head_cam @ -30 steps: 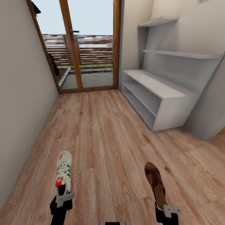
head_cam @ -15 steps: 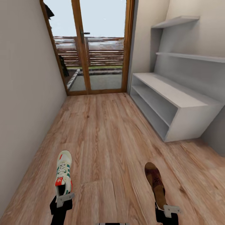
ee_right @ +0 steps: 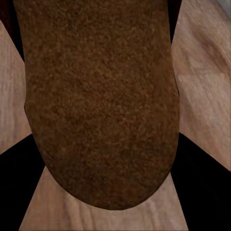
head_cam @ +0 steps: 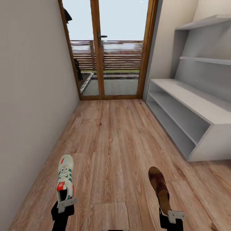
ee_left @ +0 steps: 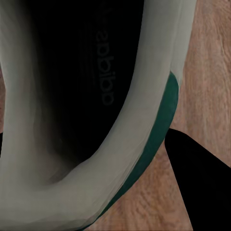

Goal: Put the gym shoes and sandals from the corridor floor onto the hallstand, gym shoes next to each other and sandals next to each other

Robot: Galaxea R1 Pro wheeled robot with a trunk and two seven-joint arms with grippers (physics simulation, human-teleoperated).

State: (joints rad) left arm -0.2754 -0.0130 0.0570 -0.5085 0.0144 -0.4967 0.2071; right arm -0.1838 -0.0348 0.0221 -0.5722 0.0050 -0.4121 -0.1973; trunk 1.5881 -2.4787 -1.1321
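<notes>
My left gripper (head_cam: 65, 202) is shut on the heel of an off-white gym shoe (head_cam: 65, 178) with green stripes and a red tongue, held above the corridor floor (head_cam: 112, 141). The left wrist view looks into the dark opening of the gym shoe (ee_left: 82, 96). My right gripper (head_cam: 173, 215) is shut on the heel of a dark brown sandal (head_cam: 159, 189), whose mottled footbed (ee_right: 98, 96) shows close up in the right wrist view. The light-grey hallstand (head_cam: 192, 109), with two open shelf slots under a flat top, stands ahead along the right wall.
A plain wall (head_cam: 32, 96) runs along the left. A wood-framed glass door (head_cam: 109, 51) closes the corridor's far end. Floating grey shelves (head_cam: 205, 59) hang above the hallstand. Bare plank floor lies between me and the door.
The whole view has swung left: the door and hallstand have shifted right in the picture. Both grippers and their shoes hold the same place in the frame.
</notes>
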